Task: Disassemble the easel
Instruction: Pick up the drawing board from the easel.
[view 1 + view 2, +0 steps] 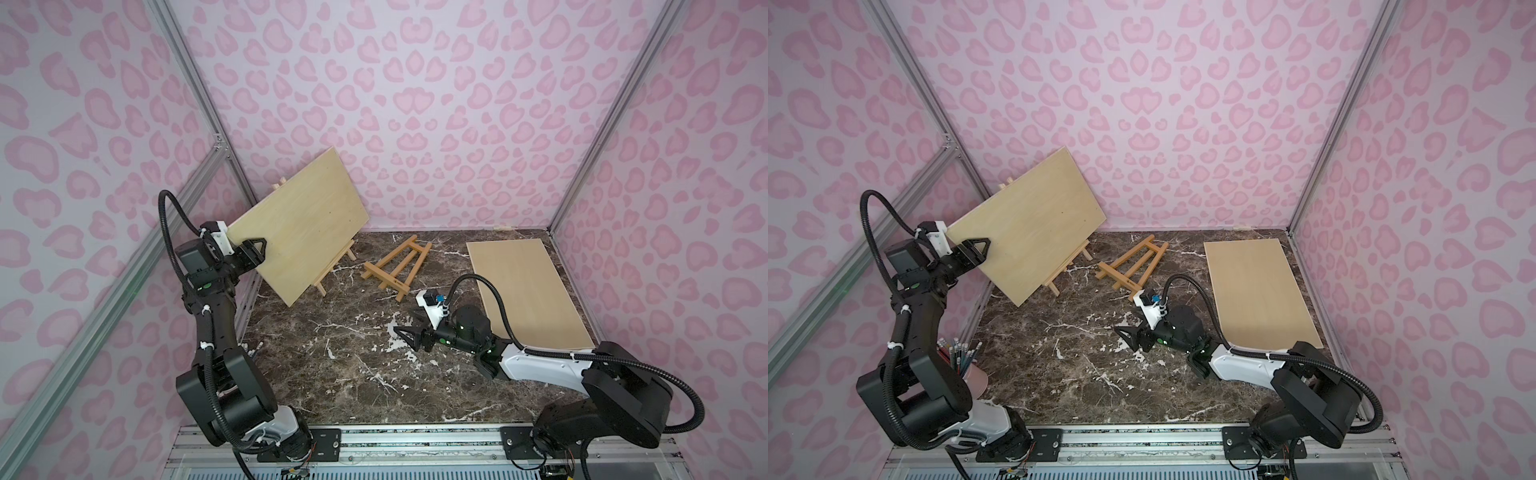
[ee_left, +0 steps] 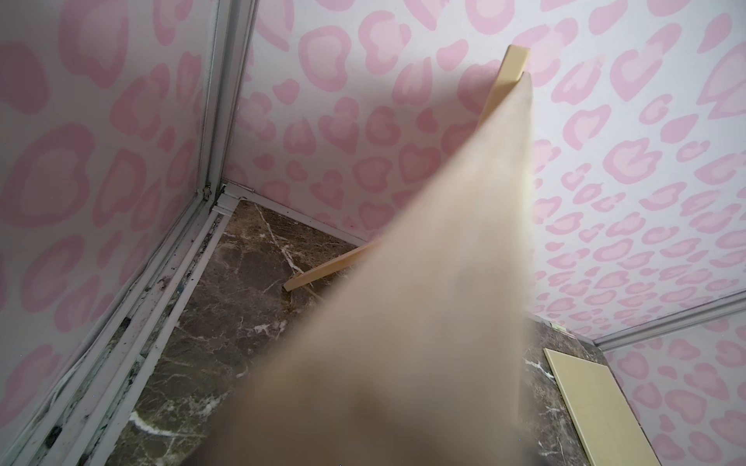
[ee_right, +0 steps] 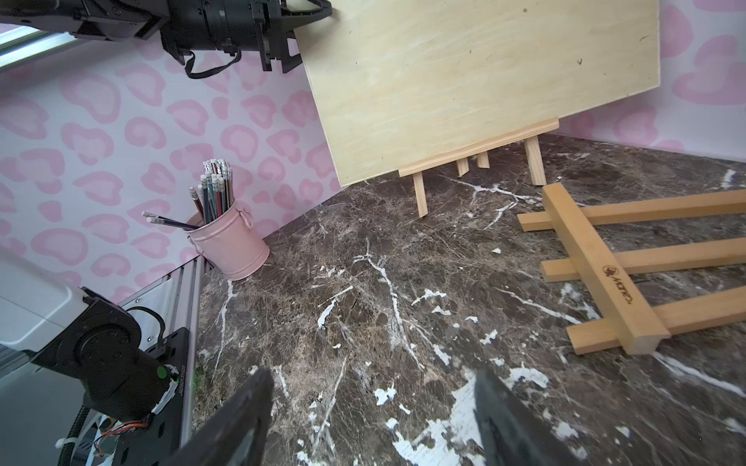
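Note:
A pale wooden easel [image 1: 321,286] stands at the back left, and a light board [image 1: 299,224] rests tilted on its ledge [image 3: 480,147]. My left gripper [image 1: 261,244] is open and straddles the board's left edge; one finger [image 1: 979,245] lies over the front face and the other is hidden behind. In the left wrist view the blurred board [image 2: 444,282] fills the middle, with the easel's top [image 2: 512,64] behind it. A darker easel [image 1: 395,266] lies flat mid-table. My right gripper [image 1: 401,332] hovers open and empty over the bare marble [image 3: 363,262], short of the darker easel [image 3: 605,274].
A second light board [image 1: 528,291] lies flat at the right side, partly under my right arm. A pink cup of pencils [image 1: 971,365] stands at the left edge beside my left arm's base. Pink patterned walls and metal posts close in three sides.

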